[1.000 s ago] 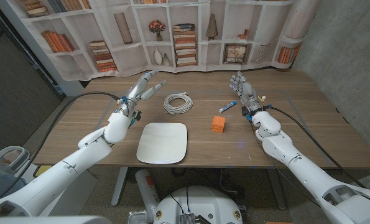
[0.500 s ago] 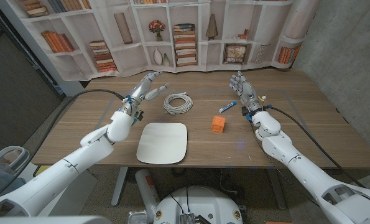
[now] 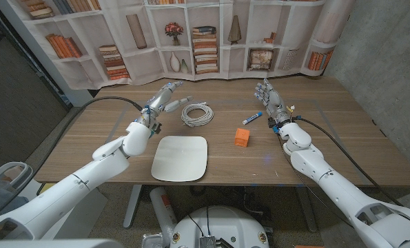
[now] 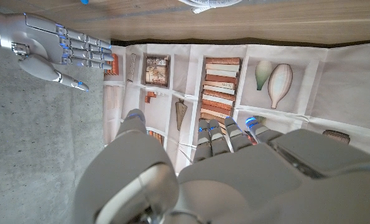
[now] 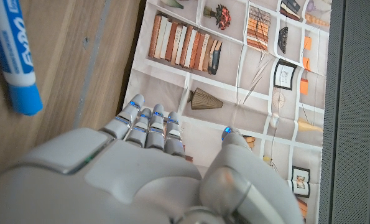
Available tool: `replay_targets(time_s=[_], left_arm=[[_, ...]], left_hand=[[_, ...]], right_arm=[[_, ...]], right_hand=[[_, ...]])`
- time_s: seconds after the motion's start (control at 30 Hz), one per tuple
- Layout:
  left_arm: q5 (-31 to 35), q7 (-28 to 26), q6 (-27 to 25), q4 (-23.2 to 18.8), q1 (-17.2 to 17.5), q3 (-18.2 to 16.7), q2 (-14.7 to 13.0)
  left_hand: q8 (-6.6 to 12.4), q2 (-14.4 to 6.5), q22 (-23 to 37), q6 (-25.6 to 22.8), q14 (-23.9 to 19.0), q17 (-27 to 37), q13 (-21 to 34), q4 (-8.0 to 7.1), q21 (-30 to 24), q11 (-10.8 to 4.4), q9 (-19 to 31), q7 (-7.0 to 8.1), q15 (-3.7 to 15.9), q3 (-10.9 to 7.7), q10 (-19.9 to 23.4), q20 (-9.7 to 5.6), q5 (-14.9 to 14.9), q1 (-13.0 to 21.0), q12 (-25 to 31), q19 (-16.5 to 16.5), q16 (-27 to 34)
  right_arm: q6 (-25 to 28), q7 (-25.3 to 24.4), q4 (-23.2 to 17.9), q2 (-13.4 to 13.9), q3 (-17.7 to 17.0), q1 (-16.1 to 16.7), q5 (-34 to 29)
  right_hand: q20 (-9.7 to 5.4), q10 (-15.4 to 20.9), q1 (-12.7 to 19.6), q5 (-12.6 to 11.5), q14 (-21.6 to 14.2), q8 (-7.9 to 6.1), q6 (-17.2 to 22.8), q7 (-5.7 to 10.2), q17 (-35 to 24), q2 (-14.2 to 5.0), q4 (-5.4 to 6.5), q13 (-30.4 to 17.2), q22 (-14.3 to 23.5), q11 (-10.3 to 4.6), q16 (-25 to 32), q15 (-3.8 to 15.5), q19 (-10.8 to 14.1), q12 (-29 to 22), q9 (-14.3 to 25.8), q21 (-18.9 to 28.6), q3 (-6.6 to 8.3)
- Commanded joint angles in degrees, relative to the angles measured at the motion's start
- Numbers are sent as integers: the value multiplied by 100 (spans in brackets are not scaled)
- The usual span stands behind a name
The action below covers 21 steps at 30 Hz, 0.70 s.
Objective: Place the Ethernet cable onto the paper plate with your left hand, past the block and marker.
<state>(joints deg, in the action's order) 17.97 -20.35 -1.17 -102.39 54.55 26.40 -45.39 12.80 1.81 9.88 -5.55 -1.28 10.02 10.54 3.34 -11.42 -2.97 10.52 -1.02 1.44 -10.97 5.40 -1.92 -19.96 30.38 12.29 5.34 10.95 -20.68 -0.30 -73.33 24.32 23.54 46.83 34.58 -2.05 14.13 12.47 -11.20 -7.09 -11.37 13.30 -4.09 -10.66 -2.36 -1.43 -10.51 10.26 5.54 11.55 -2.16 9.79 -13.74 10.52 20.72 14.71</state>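
Head view: my left hand (image 3: 165,97) hangs with fingers spread and holding nothing, just beside the coiled Ethernet cable (image 3: 197,114), which lies on the table (image 3: 87,141) beyond the paper plate (image 3: 180,158). My right hand (image 3: 269,97) stands spread near the marker (image 3: 252,118); the orange block (image 3: 242,138) sits nearer me.

Right wrist view: the marker (image 5: 13,53) lies beside my extended fingers (image 5: 148,124).

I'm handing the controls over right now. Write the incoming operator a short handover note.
Left hand: open, holds nothing, raised just left of the coiled white Ethernet cable.
Right hand: open, holds nothing, at the table's right side.
White square paper plate: near edge, bare.
Orange block and blue-capped white marker: right of the cable.
Done: nothing placed.
Left: grip the cable with the left hand and set it on the plate.
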Motion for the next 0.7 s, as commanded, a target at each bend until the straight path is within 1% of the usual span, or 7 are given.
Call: replay_targets(time_s=[0.03, 0.07, 0.2, 0.27, 0.33, 0.53, 0.7], left_arm=[[387, 62, -569, -209, -121, 220, -31], [420, 85, -642, -243, -127, 233, -41], [435, 80, -685, -273, -132, 248, -59], [494, 87, -754, -299, -146, 276, -70], [528, 71, -791, -304, -154, 299, -60], [647, 201, -980, -372, -219, 387, -105], [722, 357, -1192, -450, -269, 455, -129]], left_hand=[[-21, 36, 18, -47, -48, 9, 17, 73, 5, 43, 31, -35, 19, -12, 55, 20, -53, 110, 6, -20, 0], [-21, 52, 18, -52, -54, 9, 18, 91, 5, 62, 32, -40, 17, -9, 54, 20, -56, 133, 2, -24, 0], [-24, 96, 17, -55, -60, 9, 20, 135, -4, 28, 33, -43, 11, 2, 71, 24, -62, 193, 3, -59, -3], [-24, 118, 17, -58, -64, 9, 20, 156, -7, 40, 33, -43, 9, 7, 84, 31, -65, 221, 5, -72, -4], [-20, 147, 17, -73, -65, 10, 21, 181, -9, 9, 34, -51, 15, 15, 96, 25, -69, 254, 5, -86, -6], [-12, 208, 16, -110, -66, 10, 23, 236, -9, 22, 35, -42, 21, 34, 101, 28, -78, 328, -1, -104, -11], [-13, 259, 17, -122, -62, 10, 24, 279, -5, -19, 36, -28, 35, 51, 110, 32, -86, 389, -6, -107, -17]], right_arm=[[-33, 56, 90, -39, -10, -29, 49], [-32, 58, 94, -39, -9, -30, 50], [-36, 72, 109, -45, -9, -38, 58], [-39, 78, 116, -50, -7, -49, 58], [-43, 83, 123, -57, -6, -61, 59], [-37, 97, 131, -61, 4, -87, 52], [-36, 105, 169, -82, 8, -110, 59]], right_hand=[[-100, 76, 55, 13, -73, -2, 55, 7, -19, -12, -39, -16, 16, 1, -18, -10, 63, 28, 24, -28, 15], [-100, 79, 55, 14, -70, -2, 56, 7, -19, -12, -40, -16, 16, 2, -19, -6, 64, 27, 24, -29, 15], [-98, 82, 53, 14, -71, 0, 55, 8, -20, -14, -41, -16, 16, 3, -21, -7, 65, 29, 24, -36, 14], [-99, 84, 52, 15, -73, 0, 54, 6, -20, -14, -42, -16, 16, 7, -20, -9, 66, 29, 24, -39, 14], [-102, 81, 50, 15, -74, 1, 55, 7, -20, -14, -43, -16, 17, 3, -21, -8, 67, 32, 25, -43, 13], [-100, 85, 49, 16, -74, 4, 51, 13, -21, -15, -47, -17, 17, 4, -24, -5, 74, 35, 25, -52, 11], [-98, 86, 48, 17, -82, 4, 51, 14, -21, -17, -49, -17, 17, 3, -22, -8, 77, 38, 25, -60, 10]])
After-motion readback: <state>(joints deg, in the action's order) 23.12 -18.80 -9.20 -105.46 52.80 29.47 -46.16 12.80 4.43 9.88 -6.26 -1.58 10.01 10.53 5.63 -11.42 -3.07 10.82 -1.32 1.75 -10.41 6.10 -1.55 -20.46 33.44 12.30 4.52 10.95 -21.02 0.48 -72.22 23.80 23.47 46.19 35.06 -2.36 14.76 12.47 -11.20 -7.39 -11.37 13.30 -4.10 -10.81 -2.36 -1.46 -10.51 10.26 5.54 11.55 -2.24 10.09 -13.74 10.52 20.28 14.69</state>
